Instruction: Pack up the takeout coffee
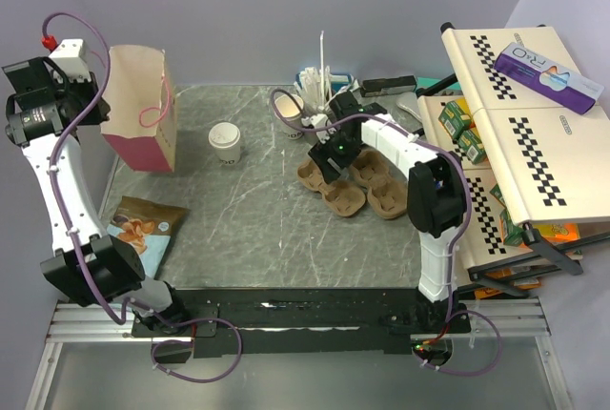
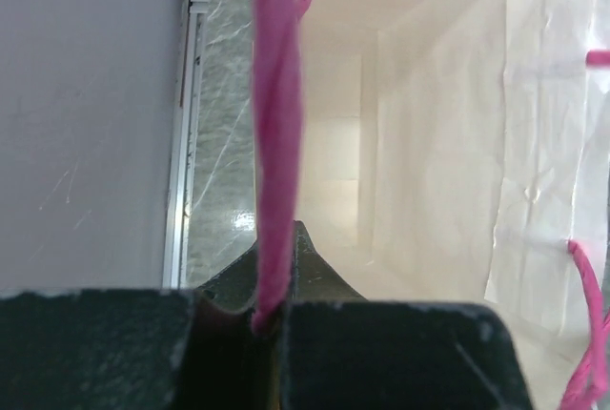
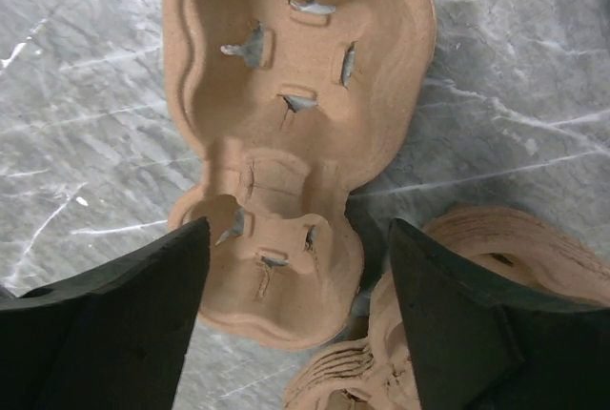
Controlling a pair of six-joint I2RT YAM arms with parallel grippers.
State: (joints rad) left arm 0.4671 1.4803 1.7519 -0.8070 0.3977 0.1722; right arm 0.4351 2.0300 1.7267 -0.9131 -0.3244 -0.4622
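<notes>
The takeout coffee cup (image 1: 225,141), off-white with its white lid on, stands on the grey marble table left of centre. My left gripper (image 1: 95,81) is at the top rim of the pink paper bag (image 1: 143,110). In the left wrist view it (image 2: 286,267) is shut on the bag's pink cord handle (image 2: 276,124), with the bag's pale inside (image 2: 429,143) below. My right gripper (image 1: 329,153) hovers open over a brown cardboard two-cup tray (image 3: 295,95). Its jaws (image 3: 298,229) stand wide on either side of the tray's near end and hold nothing.
A second stack of cardboard trays (image 3: 496,257) lies just right of the first (image 1: 381,186). A grey cup of straws and stirrers (image 1: 319,105) stands behind them. A snack packet (image 1: 143,229) lies front left. A checkered rack with boxes (image 1: 515,95) fills the right side.
</notes>
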